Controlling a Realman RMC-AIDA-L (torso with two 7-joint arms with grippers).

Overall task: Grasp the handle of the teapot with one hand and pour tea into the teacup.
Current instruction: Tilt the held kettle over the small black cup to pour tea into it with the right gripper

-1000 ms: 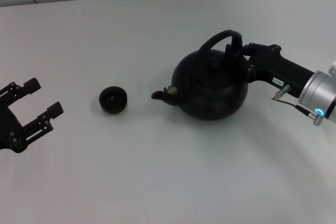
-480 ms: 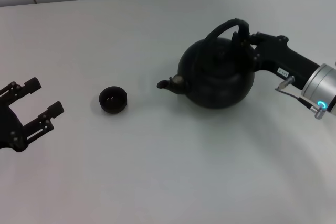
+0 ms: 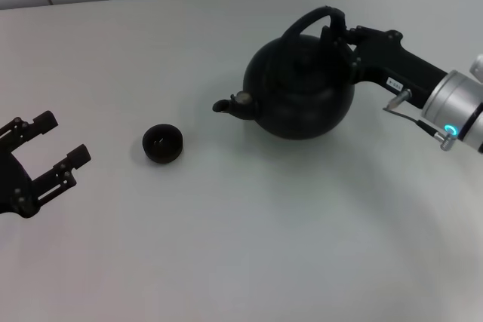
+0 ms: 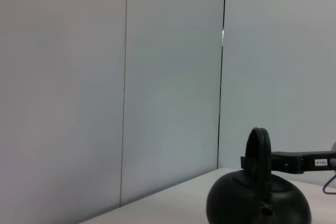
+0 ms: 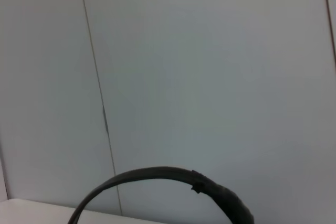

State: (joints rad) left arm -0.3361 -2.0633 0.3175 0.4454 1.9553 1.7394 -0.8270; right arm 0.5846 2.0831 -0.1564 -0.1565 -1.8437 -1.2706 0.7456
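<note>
Mostly panelled wall (image 4: 105,77), dark vertical seam above the teapot (image 4: 257,205). Handle (image 4: 259,148) stands upright over its body, seen edge-on. Right arm (image 4: 307,162) reaches the handle from the side. Pale surface (image 4: 173,208) beneath.

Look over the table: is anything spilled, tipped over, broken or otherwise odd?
Nothing stands out. The teapot is upright, its spout toward the teacup, which stands upright and apart on the table. No spill shows. The right tool is shut on the handle; the left tool is open at the table's left edge.
</note>
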